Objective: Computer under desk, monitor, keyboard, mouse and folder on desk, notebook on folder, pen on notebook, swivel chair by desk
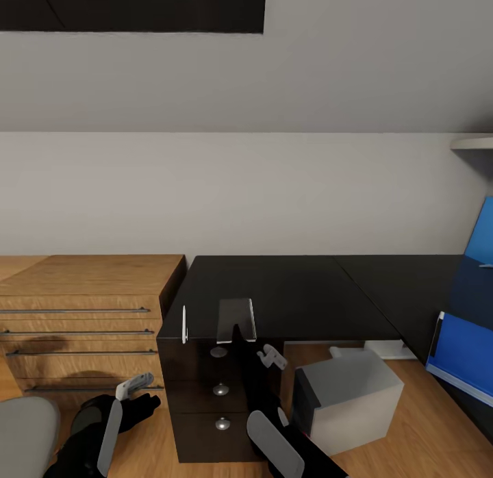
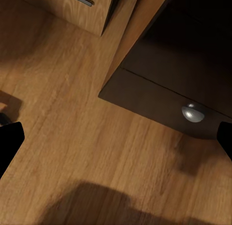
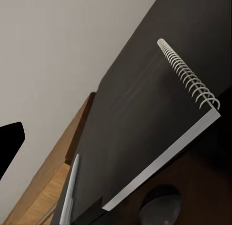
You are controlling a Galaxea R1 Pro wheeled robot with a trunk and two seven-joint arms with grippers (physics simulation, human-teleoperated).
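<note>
Right claw reaches the notebook at the near tabletop edge, beside the pen; jaws seem apart. Next it must close and lift toward the folder, far right.

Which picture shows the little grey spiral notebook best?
The right wrist view: the small grey spiral-bound notebook appears close, its wire coils plain, on the glossy black desk. The head view shows it small at the desk's edge.

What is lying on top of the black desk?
On the desk, near its front edge, lie the notebook and the pen. The right arm hides part of that edge.
</note>
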